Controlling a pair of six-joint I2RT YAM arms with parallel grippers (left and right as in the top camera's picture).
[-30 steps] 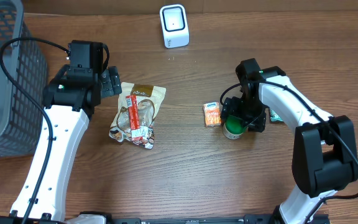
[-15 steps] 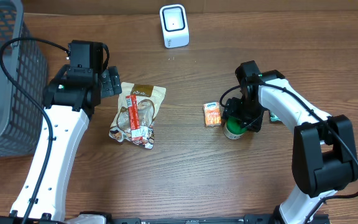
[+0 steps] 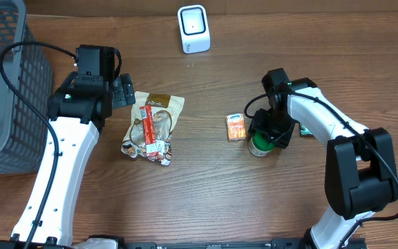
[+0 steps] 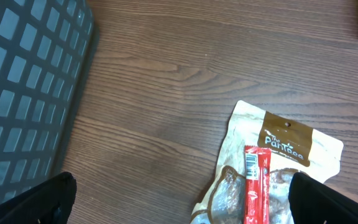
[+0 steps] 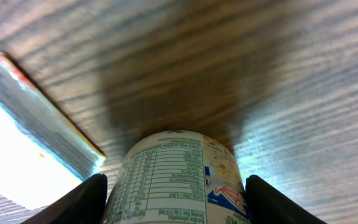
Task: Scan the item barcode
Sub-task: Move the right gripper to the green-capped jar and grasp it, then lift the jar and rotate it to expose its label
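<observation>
Squarely between the right fingers (image 5: 82,202) sits the can (image 5: 179,180) (touching both).

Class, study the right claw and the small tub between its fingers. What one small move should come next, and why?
Probably open the right claw to grip the tub afresh. Its fingers flank the tub on both sides, but a firm grip isn't evident, and the tub sits on the table, well short of the white scanner.
</observation>
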